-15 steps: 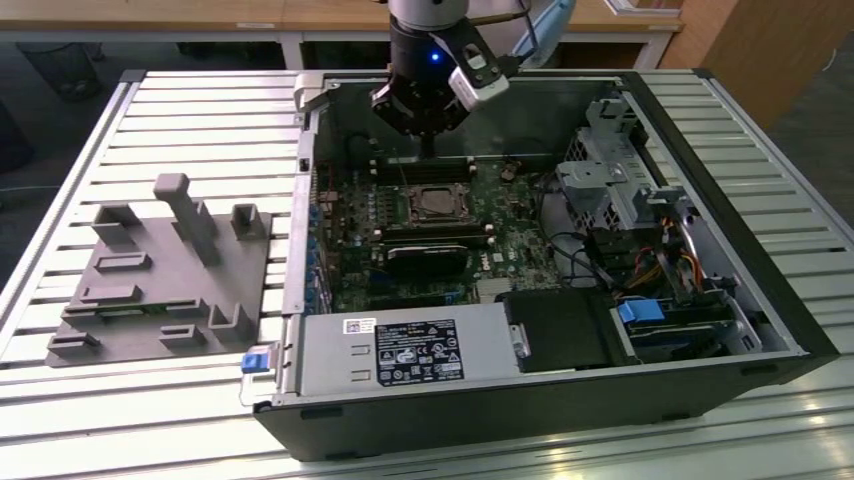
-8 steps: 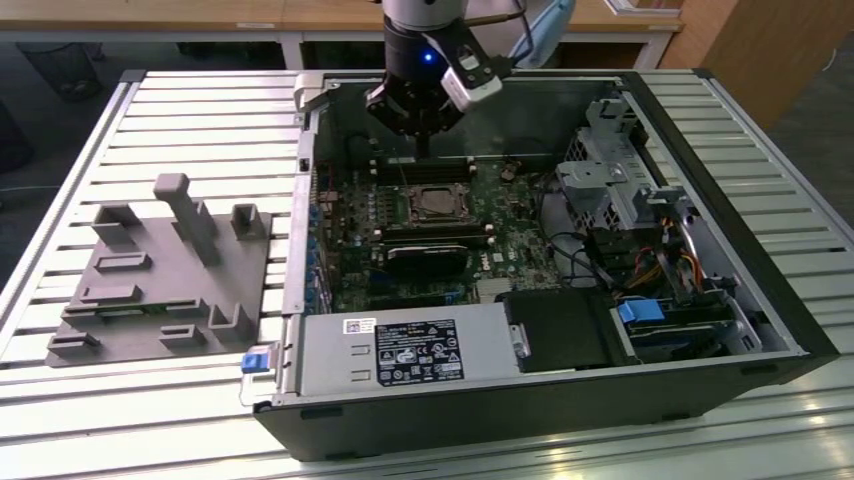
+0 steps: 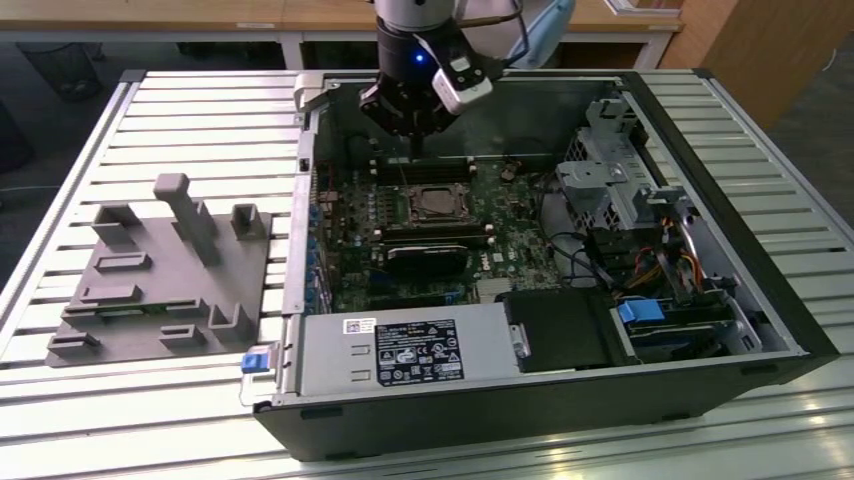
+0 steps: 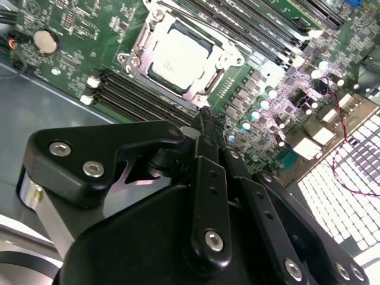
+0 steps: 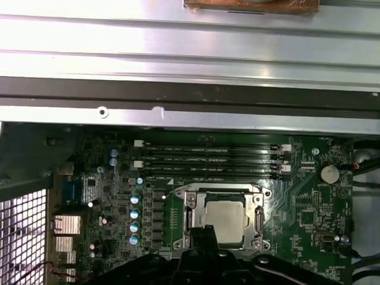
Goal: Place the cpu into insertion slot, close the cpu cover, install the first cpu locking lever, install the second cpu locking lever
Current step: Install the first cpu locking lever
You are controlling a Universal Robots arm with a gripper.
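Silvery-grey metal marks the cpu (image 5: 224, 218), which lies seated in the insertion slot (image 5: 256, 221) on the green motherboard (image 5: 309, 219), with the cpu cover (image 5: 222, 191) folded down as a frame around it; the second wrist view shows the same chip (image 4: 179, 57) inside that frame (image 4: 138, 43). In the exterior view the socket (image 3: 434, 203) sits near the middle of the open computer case (image 3: 747, 330), between two banks of long black memory slots (image 3: 424, 165). The gripper (image 3: 415, 150) hangs inside the case just above the board, over the memory slots on the far side of the socket, touching nothing that can be seen. In the second wrist view its black fingers (image 4: 209, 124) come together to a narrow tip with nothing between them. A black heatsink block (image 3: 430, 262) lies on the near side of the socket. On the slatted metal table (image 3: 174, 110), toward the exterior view's left, rests a grey fixture tray (image 3: 160, 270) with upright pegs.
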